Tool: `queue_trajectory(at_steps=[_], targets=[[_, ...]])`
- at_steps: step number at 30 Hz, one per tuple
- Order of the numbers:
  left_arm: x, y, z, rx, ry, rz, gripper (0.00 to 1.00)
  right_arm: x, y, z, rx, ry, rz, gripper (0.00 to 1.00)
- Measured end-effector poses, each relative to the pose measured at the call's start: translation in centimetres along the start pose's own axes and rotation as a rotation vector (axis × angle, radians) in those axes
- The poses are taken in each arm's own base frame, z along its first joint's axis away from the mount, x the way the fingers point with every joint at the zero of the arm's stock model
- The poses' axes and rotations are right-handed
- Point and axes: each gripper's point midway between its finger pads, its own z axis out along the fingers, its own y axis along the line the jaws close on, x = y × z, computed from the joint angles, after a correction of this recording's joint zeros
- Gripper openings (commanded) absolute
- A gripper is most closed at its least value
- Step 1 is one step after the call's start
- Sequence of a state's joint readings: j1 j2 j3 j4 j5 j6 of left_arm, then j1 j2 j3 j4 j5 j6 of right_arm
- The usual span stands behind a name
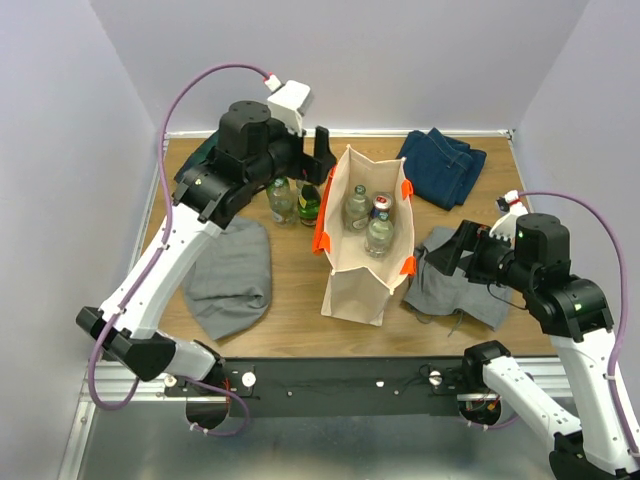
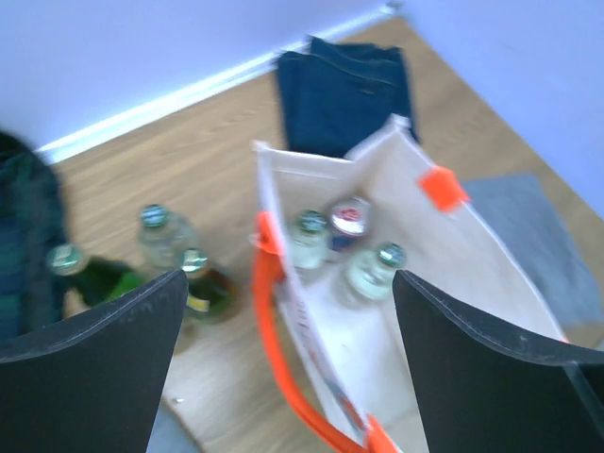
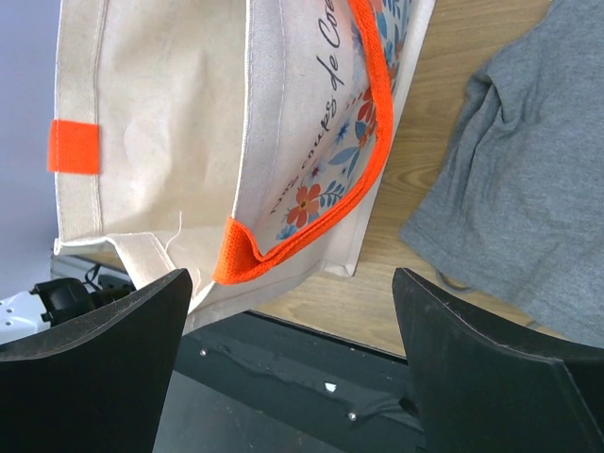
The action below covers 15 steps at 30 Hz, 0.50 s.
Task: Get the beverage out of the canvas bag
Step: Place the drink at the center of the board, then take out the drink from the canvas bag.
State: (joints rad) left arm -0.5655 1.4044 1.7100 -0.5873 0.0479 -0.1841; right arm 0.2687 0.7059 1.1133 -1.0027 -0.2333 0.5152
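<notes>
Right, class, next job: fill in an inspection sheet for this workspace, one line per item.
Surface: wooden table, bare wood between the items.
Job's things: canvas bag upright and open, three drinks inside; four bottles standing outside on its left.
Clutter: grey cloth on the left, second grey cloth on the right, folded jeans, dark cloth.
Grippers: left tool open, empty, above the bag's left edge; right tool open, empty, beside the bag.
Cables: purple cable along each arm.
Surroundings: pale walls.
</notes>
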Motion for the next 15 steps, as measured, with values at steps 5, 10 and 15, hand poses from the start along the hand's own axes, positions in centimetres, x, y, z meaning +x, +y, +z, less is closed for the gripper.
queue_trajectory(at_steps=[5,10,15], targets=[[1.2,-5.7,-1.3,0.186,0.061,0.045,0.99,-0.1,0.0,0.1,-0.004,-0.007,-0.002,0.96],[3.8,-9.2,-0.9,0.27,0.145,0.066,0.99,0.2,-0.1,0.0,-0.007,-0.012,-0.003,0.96],[6.0,-11.6,0.3,0.304,0.205,0.077,0.99,0.2,-0.1,-0.2,-0.01,-0.019,-0.005,0.96]])
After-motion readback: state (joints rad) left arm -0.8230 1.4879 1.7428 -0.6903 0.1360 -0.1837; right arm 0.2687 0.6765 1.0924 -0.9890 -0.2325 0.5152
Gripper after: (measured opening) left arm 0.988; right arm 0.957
